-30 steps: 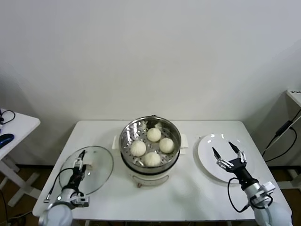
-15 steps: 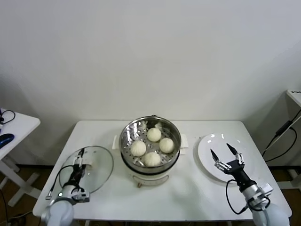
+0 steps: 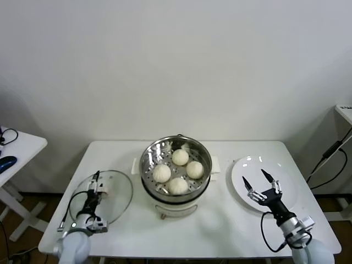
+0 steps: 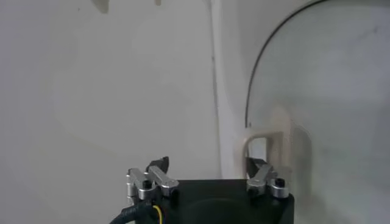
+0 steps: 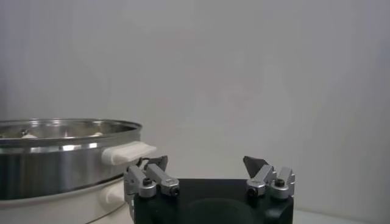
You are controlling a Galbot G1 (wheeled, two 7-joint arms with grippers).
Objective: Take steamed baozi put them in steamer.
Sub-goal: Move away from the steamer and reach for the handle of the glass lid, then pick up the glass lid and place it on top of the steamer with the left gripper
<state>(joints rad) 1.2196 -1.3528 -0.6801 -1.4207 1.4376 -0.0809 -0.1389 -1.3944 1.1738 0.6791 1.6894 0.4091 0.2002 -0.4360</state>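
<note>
The steamer, a shiny steel pot on a white base, stands mid-table; its rim and side handle show in the right wrist view. Several cream-white steamed baozi lie on its perforated tray. My left gripper hovers low over the glass lid, open, with one finger beside the lid's handle and nothing held. My right gripper hangs open and empty over the bare white plate, to the right of the steamer.
The white table ends close behind both arms. A small side table with a blue object stands at the far left. A black cable hangs off a shelf at the far right.
My right gripper has drawn back a little toward me and toward the steamer over the plate. The left arm has shifted slightly at the lid. The baozi have not moved.
</note>
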